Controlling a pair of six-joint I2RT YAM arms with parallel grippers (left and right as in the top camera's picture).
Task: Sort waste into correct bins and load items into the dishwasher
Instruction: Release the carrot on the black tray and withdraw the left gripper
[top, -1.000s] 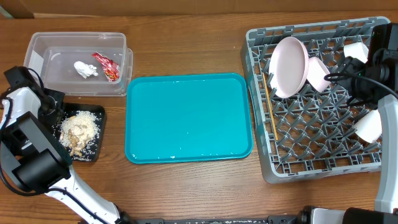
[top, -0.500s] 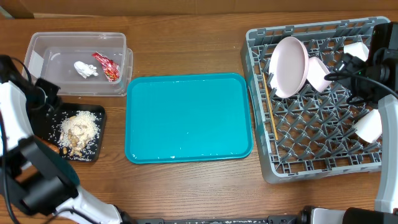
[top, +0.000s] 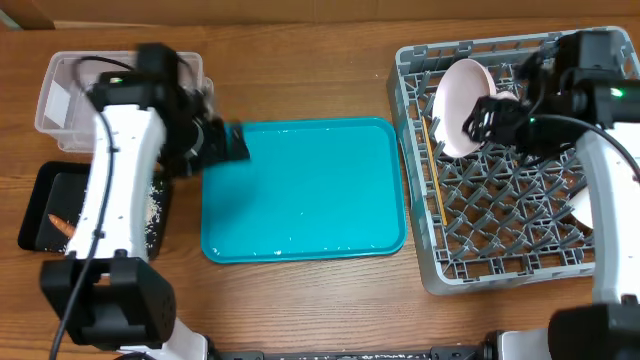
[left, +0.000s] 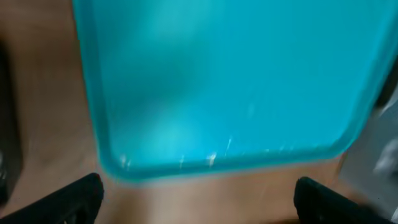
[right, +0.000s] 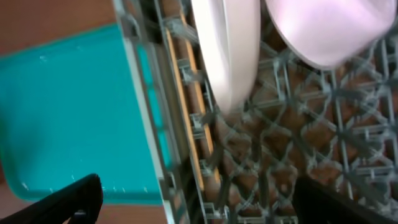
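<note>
Hovering over the dish rack (right: 267, 155), right gripper (right: 199, 205) gapes; plate (right: 227, 50) seemingly just ahead.

Teal tray (top: 320, 200): flat open middle, low rim only.
Rack (top: 500, 240): front rows open above prongs; upright plate (top: 460, 100) and bowl (right: 323, 31) fill the far left corner.
Clear tub (top: 60, 90): left arm (top: 110, 180) crosses above it.

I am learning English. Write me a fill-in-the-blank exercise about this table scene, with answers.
1. The white plate stands on edge in the ___ dish rack.
2. The orange carrot lies in the ___ tray.
3. The left gripper hangs over the teal tray, its jaws ___.
Answers: grey, black, open.
</note>
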